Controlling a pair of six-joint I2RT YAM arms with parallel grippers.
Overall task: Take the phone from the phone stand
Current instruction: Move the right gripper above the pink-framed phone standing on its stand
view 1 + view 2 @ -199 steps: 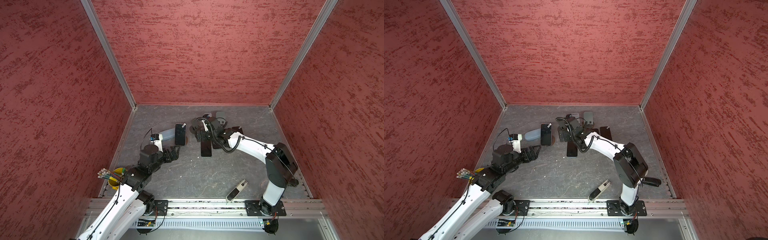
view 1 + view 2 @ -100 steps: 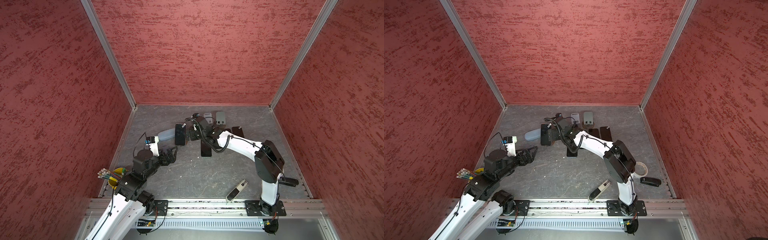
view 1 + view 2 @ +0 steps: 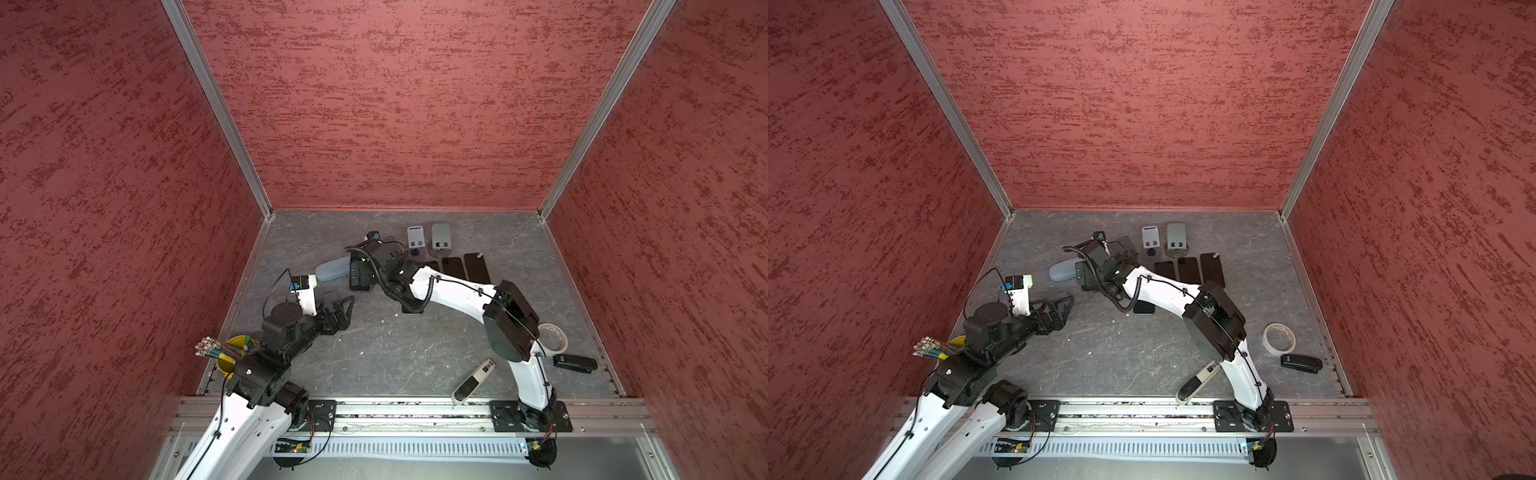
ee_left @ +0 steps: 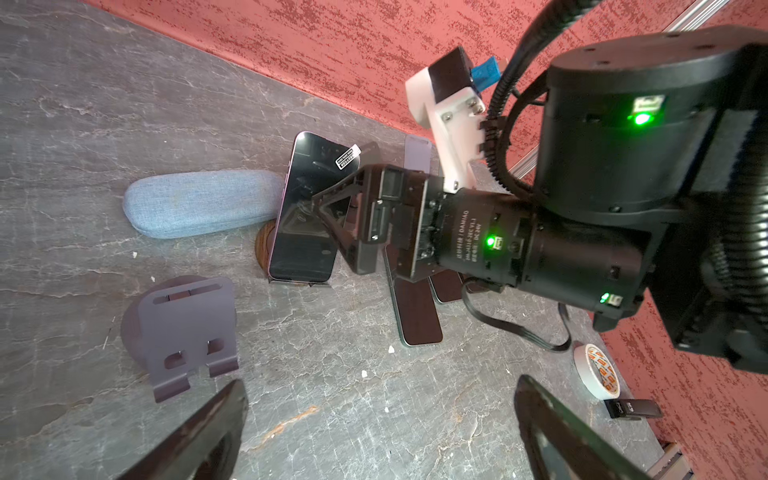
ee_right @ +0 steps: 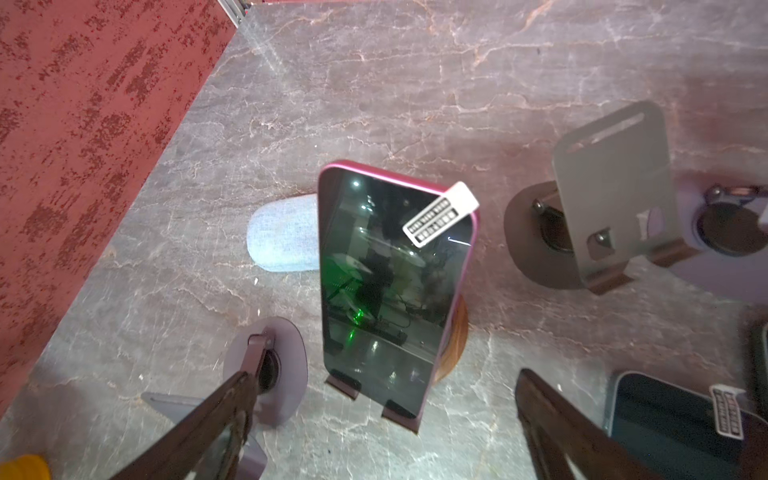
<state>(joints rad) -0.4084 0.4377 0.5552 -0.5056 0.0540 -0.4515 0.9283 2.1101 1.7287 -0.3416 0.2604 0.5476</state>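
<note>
Right arm has moved further toward the phone since a second ago. The right end effector [image 5: 384, 376] now faces the phone [image 5: 386, 291] with its jaws wide and nothing held.

Phone stands upright and leans back on the phone stand [image 5: 453, 345], bottom edge in the two front lips. Pink rim, white barcode tag at a top corner.

- **Around it:** blue glasses case [image 5: 282, 237] lies just behind.
- **One side:** empty grey stand [image 5: 611, 195].
- **Other side:** empty purple stand [image 4: 187, 328], close by one right finger.
- **Under the right wrist:** flat phone [image 4: 415, 316] on the table [image 3: 395, 353].
- **Seen from the left wrist:** one right finger crosses in front of the screen; cannot tell if it touches.

Left end effector [image 4: 382, 384] hovers near the purple stand, well apart from the phone, jaws wide and empty. Tape roll [image 3: 552, 337] sits off by the right arm's elbow.
</note>
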